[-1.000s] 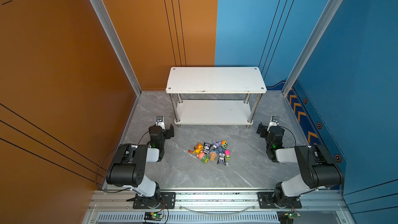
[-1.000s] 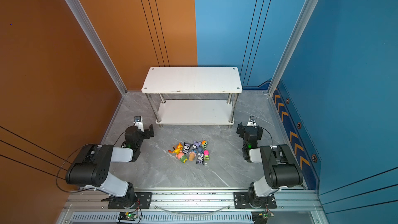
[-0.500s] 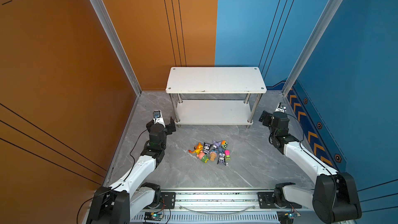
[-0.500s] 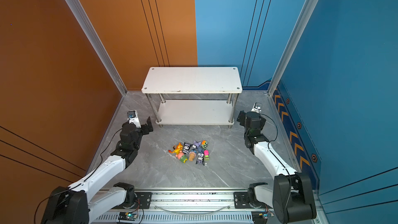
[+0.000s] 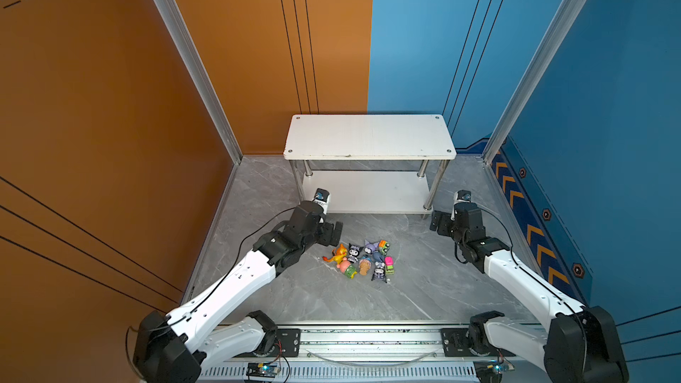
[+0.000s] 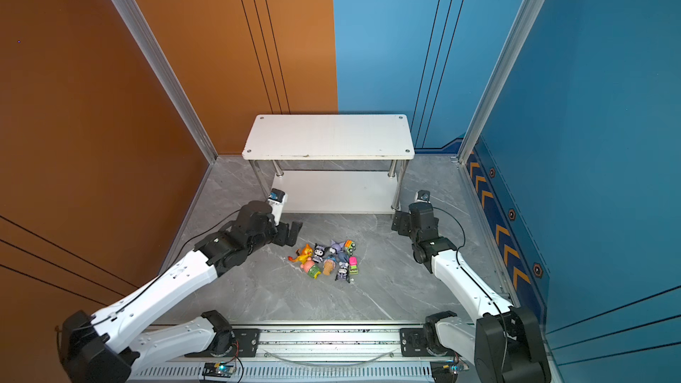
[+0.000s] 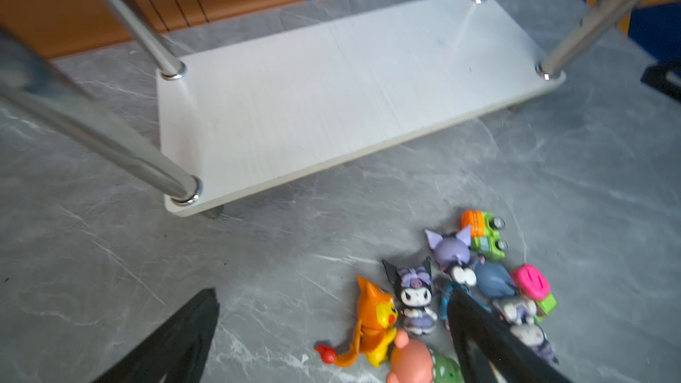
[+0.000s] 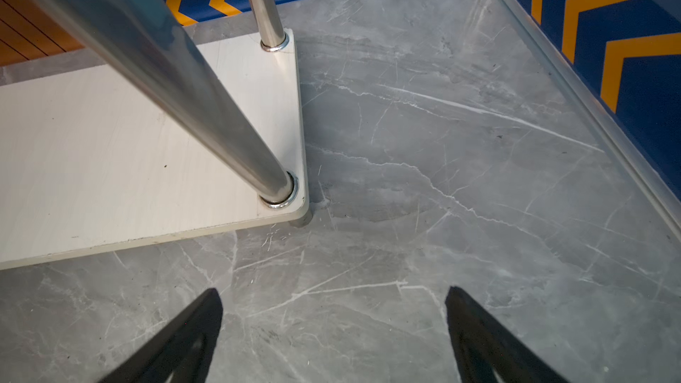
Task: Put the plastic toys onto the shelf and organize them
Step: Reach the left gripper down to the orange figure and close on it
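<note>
With left gripper (image 7: 333,293), right gripper (image 8: 332,290) spread empty, pinch likely light, stiff orange dragon (image 7: 372,318), nine o'clock of toy pile (image 5: 363,257), across torso.

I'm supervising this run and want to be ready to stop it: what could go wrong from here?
1. The plastic toys lie packed and touching; the open left tool, close beside them, may grab or scatter neighbours.
2. The open right tool hovers beside a chrome leg of the shelf; a careless swing could knock it.
</note>
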Motion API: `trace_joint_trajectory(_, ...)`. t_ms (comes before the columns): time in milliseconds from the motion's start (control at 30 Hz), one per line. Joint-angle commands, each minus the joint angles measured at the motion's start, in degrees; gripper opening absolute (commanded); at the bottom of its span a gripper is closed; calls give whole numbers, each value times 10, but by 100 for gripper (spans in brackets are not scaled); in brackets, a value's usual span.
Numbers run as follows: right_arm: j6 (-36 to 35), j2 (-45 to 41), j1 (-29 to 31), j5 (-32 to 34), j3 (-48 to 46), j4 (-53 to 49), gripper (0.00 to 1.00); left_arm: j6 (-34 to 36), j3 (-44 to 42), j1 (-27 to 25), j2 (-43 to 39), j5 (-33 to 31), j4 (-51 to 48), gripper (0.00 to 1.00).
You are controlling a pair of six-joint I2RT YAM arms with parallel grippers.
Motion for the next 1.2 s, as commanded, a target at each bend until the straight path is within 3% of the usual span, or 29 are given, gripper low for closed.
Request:
trace_joint_trajectory(0,12,19,4,3,-3,-19,95,42,49,-19,66,46,-153,100)
trace_joint_trajectory(200,10,35,8,3,3,-21,93,51,88,-24,165,93,-154,93)
trace_joint_trajectory(400,11,30,7,5,0,-17,93,70,116,-27,233,76,-172,81)
trace_joint_trajectory(733,13,33,8,9,2,-21,93,78,134,-11,305,96,-171,61)
trace_joint_trajectory(1167,15,40,7,13,7,-26,93,79,137,-10,359,117,-167,47)
